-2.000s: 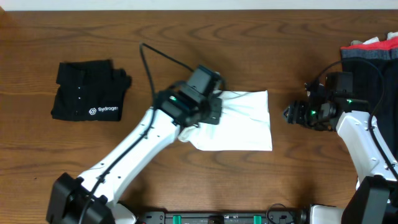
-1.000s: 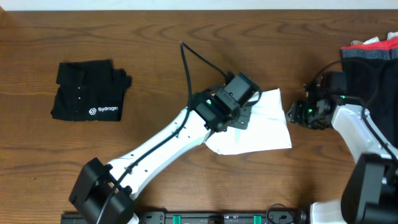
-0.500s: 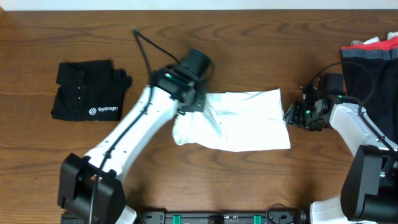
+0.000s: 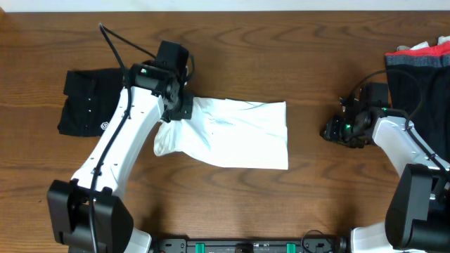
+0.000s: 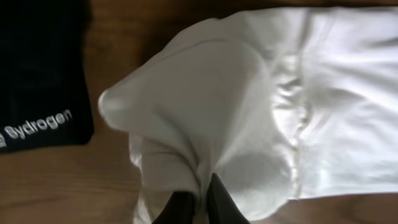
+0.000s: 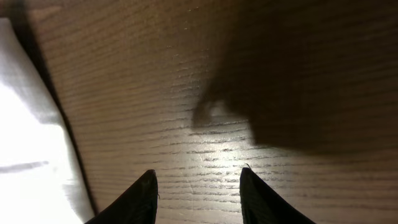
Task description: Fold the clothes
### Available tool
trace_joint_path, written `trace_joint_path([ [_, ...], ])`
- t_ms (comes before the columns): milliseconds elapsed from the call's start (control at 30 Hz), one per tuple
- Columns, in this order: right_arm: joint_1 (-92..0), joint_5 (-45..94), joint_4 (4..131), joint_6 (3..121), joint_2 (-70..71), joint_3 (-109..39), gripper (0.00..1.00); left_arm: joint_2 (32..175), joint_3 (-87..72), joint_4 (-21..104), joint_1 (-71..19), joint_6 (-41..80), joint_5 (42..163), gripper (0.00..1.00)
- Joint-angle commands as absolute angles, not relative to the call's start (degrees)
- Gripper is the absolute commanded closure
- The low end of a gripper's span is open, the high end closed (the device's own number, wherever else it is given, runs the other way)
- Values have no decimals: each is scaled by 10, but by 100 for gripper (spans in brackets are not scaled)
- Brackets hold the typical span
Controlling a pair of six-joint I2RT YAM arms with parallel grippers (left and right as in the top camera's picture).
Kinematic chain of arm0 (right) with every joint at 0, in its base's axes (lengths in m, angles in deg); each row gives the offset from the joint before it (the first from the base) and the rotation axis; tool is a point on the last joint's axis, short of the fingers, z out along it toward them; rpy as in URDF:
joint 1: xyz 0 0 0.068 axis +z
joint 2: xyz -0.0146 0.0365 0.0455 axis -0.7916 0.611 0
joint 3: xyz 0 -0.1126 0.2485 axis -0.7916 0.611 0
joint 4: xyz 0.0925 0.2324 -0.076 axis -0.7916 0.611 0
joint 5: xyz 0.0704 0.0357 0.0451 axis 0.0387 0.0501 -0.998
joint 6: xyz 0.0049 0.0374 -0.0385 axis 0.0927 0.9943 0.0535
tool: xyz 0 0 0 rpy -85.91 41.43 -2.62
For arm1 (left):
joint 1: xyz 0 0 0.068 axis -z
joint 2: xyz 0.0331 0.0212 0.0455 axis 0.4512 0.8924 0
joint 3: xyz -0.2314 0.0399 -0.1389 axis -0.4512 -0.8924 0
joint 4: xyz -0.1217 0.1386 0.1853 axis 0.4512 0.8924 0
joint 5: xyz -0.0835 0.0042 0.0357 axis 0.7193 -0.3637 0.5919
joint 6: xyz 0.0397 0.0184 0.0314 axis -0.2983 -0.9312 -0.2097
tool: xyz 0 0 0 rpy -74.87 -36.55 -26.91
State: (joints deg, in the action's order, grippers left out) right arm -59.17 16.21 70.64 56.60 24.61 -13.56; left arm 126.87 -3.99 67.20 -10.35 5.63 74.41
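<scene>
1. Two arms work over a wooden counter (image 4: 281, 49). The white T-shirt (image 4: 239, 133) lies near its middle, and most of the cloth is spread flat toward the right.
2. The left fingers (image 5: 202, 208) are closed to a narrow pinch on a bunched fold at the T-shirt's left end. In the left wrist view, white fabric is squeezed between the two dark tips and billows up in a rounded hump just beyond them.
3. From overhead, that gathered left end sits under the left arm's wrist, and a loose lobe of cloth hangs toward the near side of the counter.
4. The right fingers (image 6: 198, 186) stand partly open, at a middling gap, and hold nothing. Only bare wood grain shows between the tips.
5. In the right wrist view, the T-shirt's white edge shows at the left margin, apart from the tips. From overhead, a strip of bare counter separates the right arm's wrist from the shirt's right edge.
6. A folded black shirt (image 4: 81, 105) lies left of the T-shirt, partly covered by the left arm from overhead. Its white "Sydrogen" lettering is legible in the left wrist view.
7. A pile of dark and red garments (image 4: 422, 63) sits at the far right edge of the counter, behind the right arm.
</scene>
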Motion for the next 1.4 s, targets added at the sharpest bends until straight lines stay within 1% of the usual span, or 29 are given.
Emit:
trace_joint_path([
  [0,-595,157,705,570,244,-135,58,1245,27,683,-78,34,734,94],
  [133,-595,157,705,570,244,-135,58,1246,64,682,-15,45,734,94],
  [267,-595,153,705,570,244,-135,57,1266,64,656,77,72,734,94],
  [467,-594,133,705,568,244,-135,55,1367,64,624,189,95,734,94],
  [567,-594,127,705,568,244,-135,55,1423,64,585,234,103,734,92],
  [667,-594,127,706,568,244,-135,54,1461,64,554,270,117,734,83],
  [700,-594,127,706,568,244,-135,54,1468,64,545,280,117,734,66],
  [733,-594,127,707,567,244,-135,53,1471,64,539,287,117,733,47],
  [767,-594,127,707,567,244,-135,52,1472,65,533,292,117,733,41],
  [867,-594,127,707,567,244,-135,50,1466,77,533,301,116,730,28],
  [1000,-594,126,710,559,244,-135,47,1451,130,601,294,116,676,26],
  [1133,-584,112,711,527,244,-135,47,1428,189,688,271,110,616,23],
  [1233,-560,60,702,496,244,-135,47,1398,202,728,235,110,603,23],
  [1367,-501,19,678,472,244,-135,47,1353,202,768,165,113,602,23],
])
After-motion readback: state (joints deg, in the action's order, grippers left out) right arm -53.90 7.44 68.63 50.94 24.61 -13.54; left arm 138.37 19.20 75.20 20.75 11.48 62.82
